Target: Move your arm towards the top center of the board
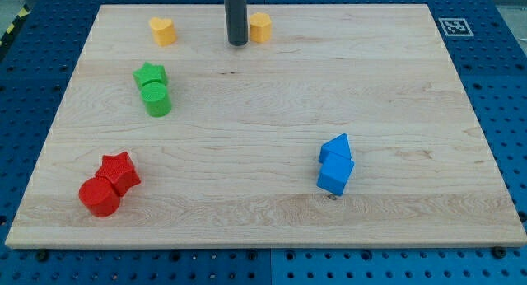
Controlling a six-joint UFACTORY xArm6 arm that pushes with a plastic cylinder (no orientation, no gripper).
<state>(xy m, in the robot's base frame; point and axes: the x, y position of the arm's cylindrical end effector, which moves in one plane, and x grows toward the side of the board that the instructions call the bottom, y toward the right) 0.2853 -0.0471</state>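
My tip (238, 43) rests on the wooden board (263, 95) near the view's top centre, the dark rod rising out of the view's top edge. A yellow hexagon-like block (260, 26) sits just right of the rod, close to it. A yellow heart-shaped block (163, 30) lies further left. A green star block (150, 74) and a green cylinder (156, 100) touch each other at the left. A red star block (119, 171) and a red cylinder (100, 196) sit together at the bottom left. Two blue blocks (335, 164) sit together at the right of centre.
The board lies on a blue perforated table (502, 87). A black-and-white marker tag (454, 26) is beside the board's top right corner.
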